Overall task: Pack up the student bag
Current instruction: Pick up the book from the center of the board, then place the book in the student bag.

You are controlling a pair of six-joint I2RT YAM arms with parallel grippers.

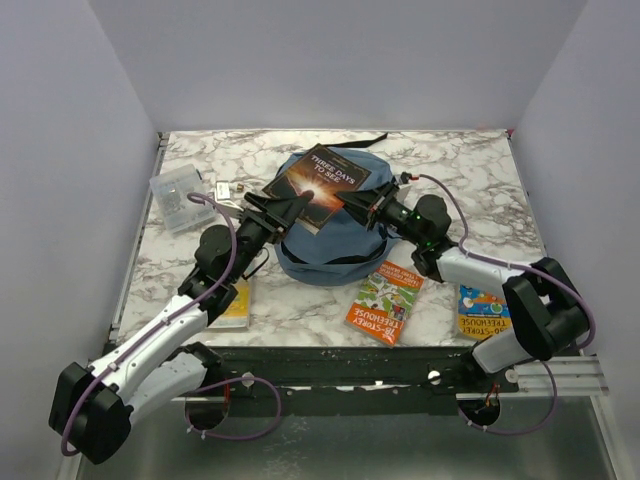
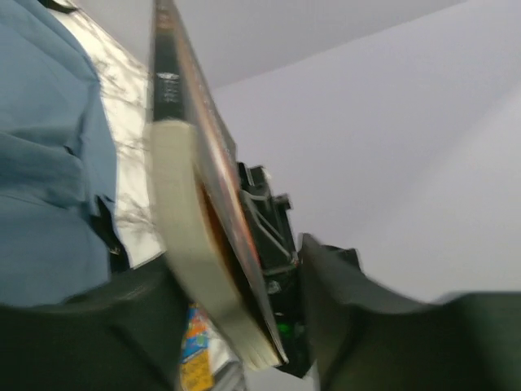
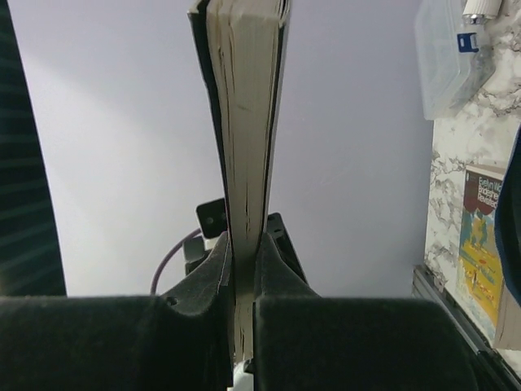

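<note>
Marble-patterned tabletop [image 1: 470, 180] carries the soft dusty-blue fabric backpack [image 1: 330, 252] at centre. Left claw [image 1: 272, 207] straddles the dark paperback book [image 1: 325, 180] above it; I cannot tell if it grips. Right claw [image 1: 362, 207] pinches the opposite edge. If the 2 arms disagree, it could twist free.

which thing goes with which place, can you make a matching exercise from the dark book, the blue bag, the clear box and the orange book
Things:
1. dark book
2. student bag
3. clear box
4. orange book

Places:
a. far left part of the table
b. gripped by the right hand
c. lying flat, nearer the arm bases than the bag
d. mid-table, under the held book

Pairs: 1-b, 2-d, 3-a, 4-c
</note>
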